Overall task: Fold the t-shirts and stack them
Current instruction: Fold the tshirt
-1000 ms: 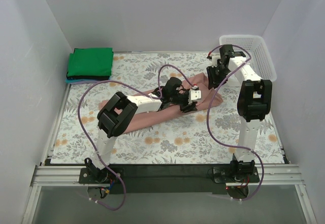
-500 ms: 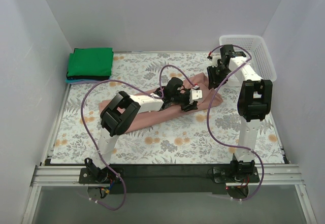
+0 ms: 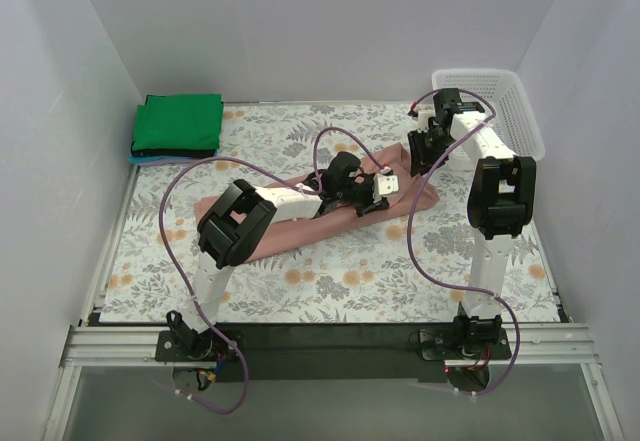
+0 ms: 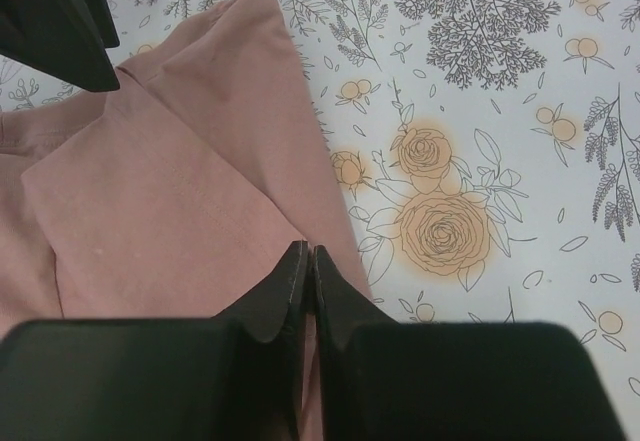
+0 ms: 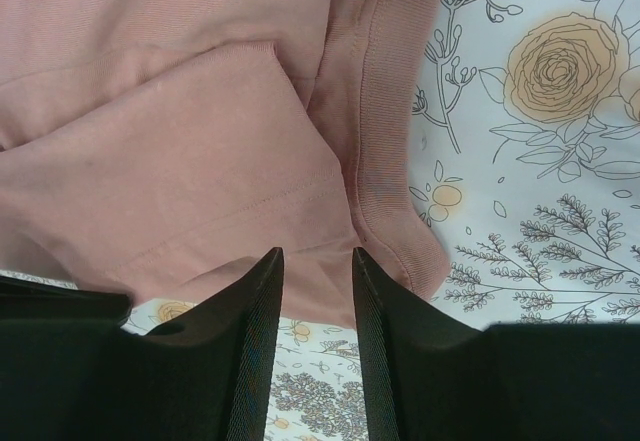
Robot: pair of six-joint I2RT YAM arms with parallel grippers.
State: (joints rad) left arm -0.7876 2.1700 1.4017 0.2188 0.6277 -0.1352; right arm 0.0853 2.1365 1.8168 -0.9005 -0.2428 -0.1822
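Where left pincer point(image 4: 310, 256) pinches, apparently, t-shirt point(image 4: 180, 191) edge

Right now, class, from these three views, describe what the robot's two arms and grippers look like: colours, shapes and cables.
The left arm and the right arm are both made of white tubes joined by chunky black joints. A thin purple cable loops loosely along each one. The left gripper and the right gripper each have two flat black fingers tapering to narrow tips. No markings show.
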